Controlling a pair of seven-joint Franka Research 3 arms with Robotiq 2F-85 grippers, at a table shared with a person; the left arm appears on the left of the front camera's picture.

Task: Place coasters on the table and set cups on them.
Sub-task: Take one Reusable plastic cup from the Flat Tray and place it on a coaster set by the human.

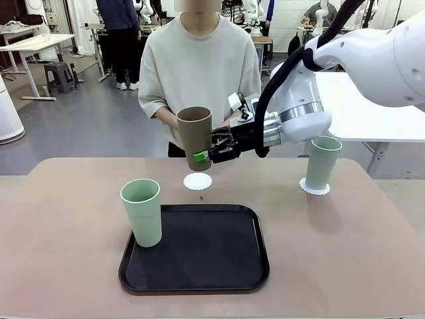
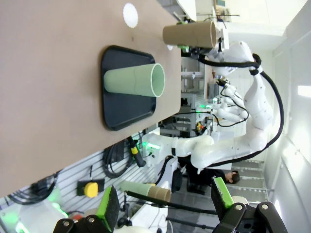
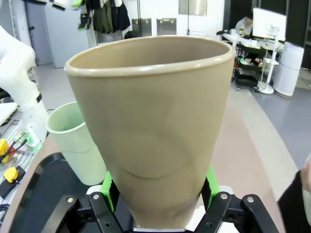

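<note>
In the front view, the brown cup (image 1: 194,129) is held upright in the right gripper (image 1: 209,151), clamped low on its wall, in the air above a bare coaster (image 1: 197,181) at the far middle of the table (image 1: 345,252). One mint cup (image 1: 323,161) is set on a coaster at the right; another (image 1: 142,211) is stood on the black tray (image 1: 199,276).

In the left wrist view, the left gripper (image 2: 164,191) is spread wide with nothing between its fingers.

In the right wrist view, the brown cup's narrow base is pinched between green pads (image 3: 108,187).

The cup is judged light, stiff and smooth, so a low grip may slip. The tabletop is matte and flat, and a busy workshop is seen behind.
</note>
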